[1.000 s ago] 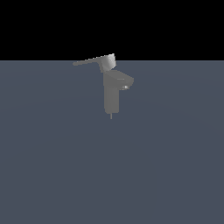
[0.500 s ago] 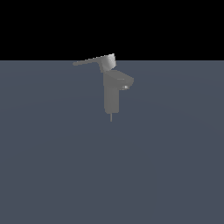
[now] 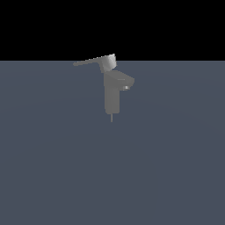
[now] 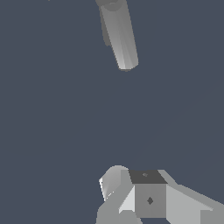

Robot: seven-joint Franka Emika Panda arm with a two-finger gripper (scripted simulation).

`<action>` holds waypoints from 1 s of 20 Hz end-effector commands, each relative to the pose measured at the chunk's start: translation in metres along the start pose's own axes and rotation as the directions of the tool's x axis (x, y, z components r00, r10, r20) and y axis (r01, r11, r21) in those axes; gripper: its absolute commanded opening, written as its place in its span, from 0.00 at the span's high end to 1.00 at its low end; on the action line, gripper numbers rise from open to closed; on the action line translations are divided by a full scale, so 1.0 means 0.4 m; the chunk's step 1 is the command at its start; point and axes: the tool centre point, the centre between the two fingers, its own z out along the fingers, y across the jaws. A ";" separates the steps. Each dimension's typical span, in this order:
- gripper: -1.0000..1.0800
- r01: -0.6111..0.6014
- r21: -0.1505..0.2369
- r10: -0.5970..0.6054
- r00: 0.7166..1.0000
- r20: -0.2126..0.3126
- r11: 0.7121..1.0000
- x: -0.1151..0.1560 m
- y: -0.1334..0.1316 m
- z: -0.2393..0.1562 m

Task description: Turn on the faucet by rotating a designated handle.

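In the exterior view you will find the faucet [image 3: 112, 94] just above the middle of the frame, a matte grey upright column standing on the flat blue-grey ground [image 3: 52, 167], with the black background starting right behind its top. Its stubby spout [image 3: 125, 82] juts toward the exterior view's right, and a thin pin [image 3: 111, 117] hangs from the base of the column. The handle [image 3: 99, 62] sits on top: its short hub is over the column, and its long flat arm reaches out to the exterior view's left, nearly level and crossing the line where ground meets black. Nothing touches the handle in this view. The wrist view shows you a light grey elongated bar [image 4: 120, 37] cut off by the frame edge, and well apart from it a cluster of blocky grey shapes [image 4: 148, 199], one with a dark face and one with a small diamond mark. You cannot tell from either picture whether those shapes belong to the claw, nor whether the claw is spread or closed.
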 end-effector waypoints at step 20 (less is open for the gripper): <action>1.00 -0.372 0.018 0.370 0.927 0.057 0.928 0.296 -0.077 -0.013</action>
